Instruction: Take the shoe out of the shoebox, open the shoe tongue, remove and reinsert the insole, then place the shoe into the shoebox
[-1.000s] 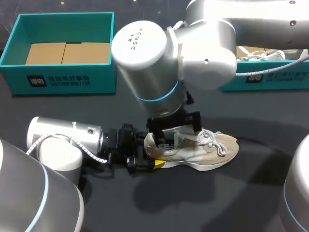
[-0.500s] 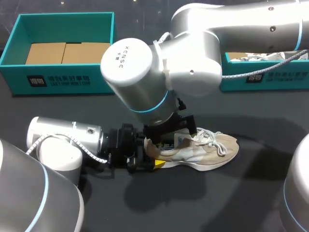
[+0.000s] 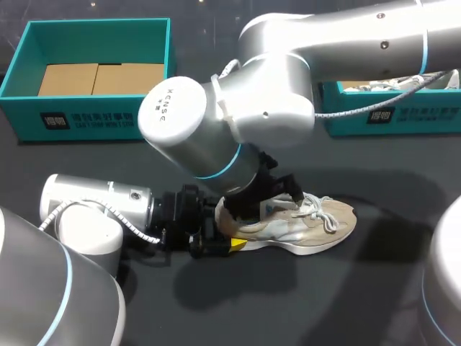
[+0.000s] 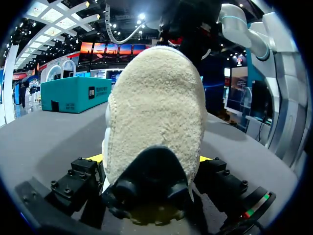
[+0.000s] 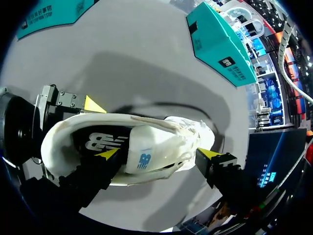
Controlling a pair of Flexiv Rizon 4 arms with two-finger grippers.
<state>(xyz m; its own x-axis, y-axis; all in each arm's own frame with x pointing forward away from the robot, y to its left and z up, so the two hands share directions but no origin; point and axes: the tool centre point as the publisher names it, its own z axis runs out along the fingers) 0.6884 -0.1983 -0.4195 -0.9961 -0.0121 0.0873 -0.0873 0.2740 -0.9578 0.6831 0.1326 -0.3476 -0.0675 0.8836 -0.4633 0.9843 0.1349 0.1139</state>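
Observation:
A beige and white shoe lies on its sole on the dark table, toe to the right. My left gripper lies low at its heel; in the left wrist view the fuzzy heel fills the gap between the fingers, which press it from both sides. My right gripper hangs over the shoe's opening and stands open. One yellow fingertip is inside on the black insole; the other is over the laces, with the white tongue between them. My right arm hides the collar from the head camera.
A teal shoebox with cardboard inside stands at the back left. A second teal box holding white laces stands at the back right. Bare table lies in front of the shoe.
My right arm's big wrist joint has swung left and lower, while its gripper stays over the shoe's opening. The left arm and the shoe have not moved.

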